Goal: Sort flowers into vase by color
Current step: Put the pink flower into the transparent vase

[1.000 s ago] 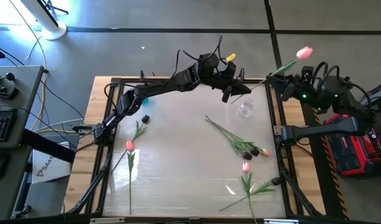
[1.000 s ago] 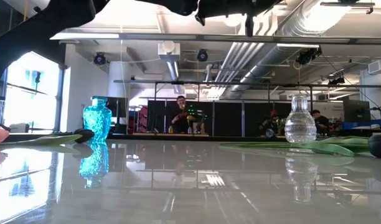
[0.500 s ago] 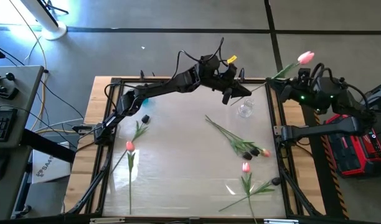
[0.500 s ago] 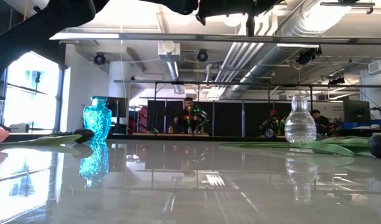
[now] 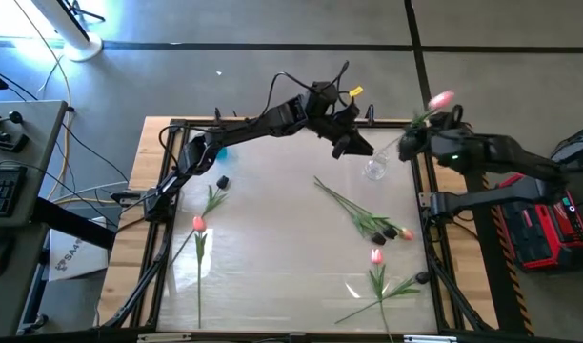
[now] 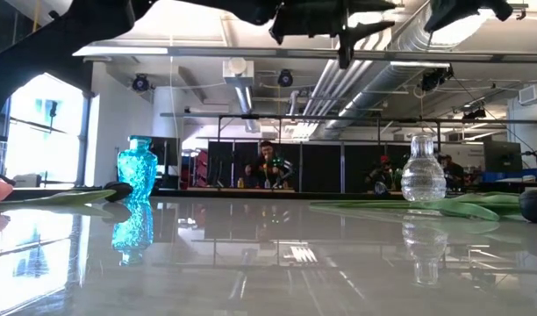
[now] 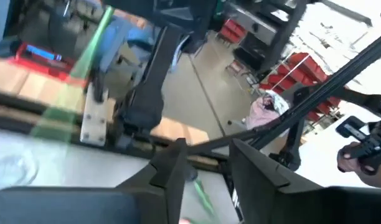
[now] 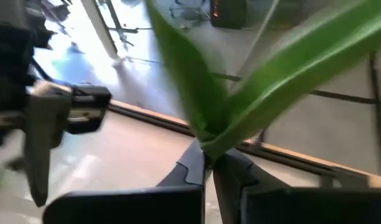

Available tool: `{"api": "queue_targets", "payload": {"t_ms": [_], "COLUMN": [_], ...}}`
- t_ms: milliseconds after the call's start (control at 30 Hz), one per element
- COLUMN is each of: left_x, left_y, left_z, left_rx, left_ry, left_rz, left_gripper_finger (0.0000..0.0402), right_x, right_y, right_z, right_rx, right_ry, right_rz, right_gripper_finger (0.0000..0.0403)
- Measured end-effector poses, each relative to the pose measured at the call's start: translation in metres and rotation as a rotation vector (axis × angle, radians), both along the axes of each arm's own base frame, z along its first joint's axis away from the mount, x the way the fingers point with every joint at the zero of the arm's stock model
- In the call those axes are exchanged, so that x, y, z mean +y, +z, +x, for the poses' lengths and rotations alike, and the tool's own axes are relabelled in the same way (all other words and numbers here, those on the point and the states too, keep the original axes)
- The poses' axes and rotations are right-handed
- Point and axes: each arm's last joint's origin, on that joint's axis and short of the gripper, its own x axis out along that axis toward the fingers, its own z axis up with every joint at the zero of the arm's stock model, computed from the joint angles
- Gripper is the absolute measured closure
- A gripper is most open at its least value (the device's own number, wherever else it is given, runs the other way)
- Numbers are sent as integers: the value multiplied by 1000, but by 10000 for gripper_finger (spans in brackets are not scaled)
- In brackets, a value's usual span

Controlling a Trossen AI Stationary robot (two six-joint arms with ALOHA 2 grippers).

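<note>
My right fingers are pinched tight on a pink tulip's stem where the leaves meet, holding it above the bench's far right edge, just beside the clear vase. My left fingers stand parted, gripping nothing, near that vase. Other flowers lie flat on the bench. The blue vase stands well apart.
</note>
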Motion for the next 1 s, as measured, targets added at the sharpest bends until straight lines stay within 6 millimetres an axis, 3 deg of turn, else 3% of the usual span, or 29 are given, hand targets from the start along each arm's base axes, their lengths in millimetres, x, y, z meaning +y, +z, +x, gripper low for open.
{"api": "queue_targets", "payload": {"t_ms": [167, 600, 1000], "left_x": [0, -1, 0], "left_y": [-4, -5, -5], "left_z": [-1, 0, 0], "left_rx": [31, 26, 23], "left_ry": [-3, 16, 27], "left_rz": [16, 53, 72], "left_gripper_finger": [269, 265, 265], "right_x": [-4, -19, -25], "right_y": [-4, -7, -51], "right_z": [10, 3, 18], "right_rx": [52, 139, 191], "right_ry": [-23, -86, -97], "right_rz": [1, -13, 36], "right_gripper_finger": [402, 402, 396]}}
